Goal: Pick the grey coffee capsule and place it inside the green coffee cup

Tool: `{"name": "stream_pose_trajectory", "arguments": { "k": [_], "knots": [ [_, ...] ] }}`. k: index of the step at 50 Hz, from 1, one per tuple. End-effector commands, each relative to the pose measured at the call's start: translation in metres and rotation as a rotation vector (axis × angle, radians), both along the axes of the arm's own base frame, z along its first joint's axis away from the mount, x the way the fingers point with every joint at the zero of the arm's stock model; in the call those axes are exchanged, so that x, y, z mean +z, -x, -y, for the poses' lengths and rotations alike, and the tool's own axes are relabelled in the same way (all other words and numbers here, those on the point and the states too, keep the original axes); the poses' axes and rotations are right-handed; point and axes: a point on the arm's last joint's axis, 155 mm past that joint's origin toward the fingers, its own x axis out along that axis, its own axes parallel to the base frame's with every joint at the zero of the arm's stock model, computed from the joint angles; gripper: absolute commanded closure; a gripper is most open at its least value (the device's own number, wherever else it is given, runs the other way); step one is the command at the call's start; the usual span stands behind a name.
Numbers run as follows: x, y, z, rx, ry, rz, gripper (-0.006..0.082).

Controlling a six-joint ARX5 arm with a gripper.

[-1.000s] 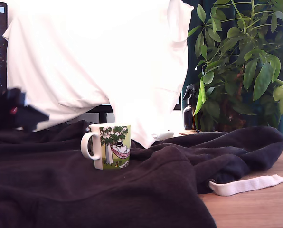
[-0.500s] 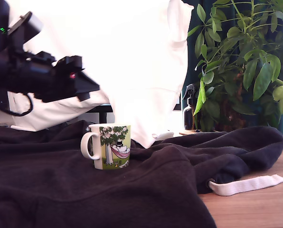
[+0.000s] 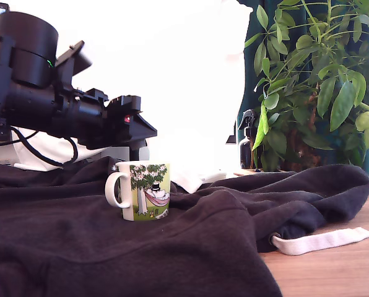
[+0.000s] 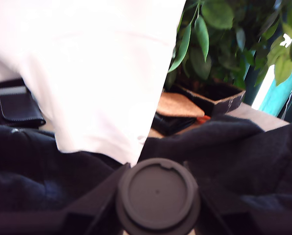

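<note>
Arm: black ARX5 arm entering from the exterior view's left, held above the cloth.
Gripper [image 3: 148, 131]: at the arm's tip, above and just left of the mug's rim in the exterior view; not touching the mug. Jaws closed on the capsule, as the wrist view shows.
Grey coffee capsule [image 4: 158, 195]: dark grey, round flanged face turned to the wrist camera, pinched between the black fingers [image 4: 94, 198]; hidden in the exterior view.
Green coffee cup [image 3: 142, 190]: white mug, upright on the dark cloth, loop handle to the exterior view's left, tree-and-hammock picture facing the camera.
Dark cloth [image 3: 172, 247]: rumpled black fabric over most of the table.
White cloth [image 3: 184, 74]: hanging behind the cup.
Spray bottle [image 3: 247, 139]: dark, behind the cloth.
Houseplant [image 3: 321, 74]: green, at the exterior view's right.
White strap [image 3: 321, 240]: on bare wooden tabletop [image 3: 339, 272], at the right.
</note>
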Motion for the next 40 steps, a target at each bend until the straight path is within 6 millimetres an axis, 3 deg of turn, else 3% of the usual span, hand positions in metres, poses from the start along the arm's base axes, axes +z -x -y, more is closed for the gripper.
{"name": "stream_pose_trajectory", "arguments": {
  "k": [1, 21, 24, 28, 31, 33, 40],
  "knots": [
    [0.0, -0.002, 0.003, -0.005, -0.001, 0.007, 0.0743],
    [-0.017, 0.004, 0.004, -0.024, -0.031, -0.061, 0.0736],
    [-0.015, 0.003, 0.005, -0.027, -0.029, -0.057, 0.0599],
    [-0.012, 0.002, 0.007, -0.036, -0.032, -0.044, 0.0198],
    [-0.01, 0.003, 0.01, -0.051, -0.035, -0.034, 0.001],
    [-0.008, 0.003, 0.01, -0.055, -0.034, -0.03, -0.0038],
    [-0.005, 0.002, 0.01, -0.054, -0.031, -0.023, -0.0032]
  ]
}}
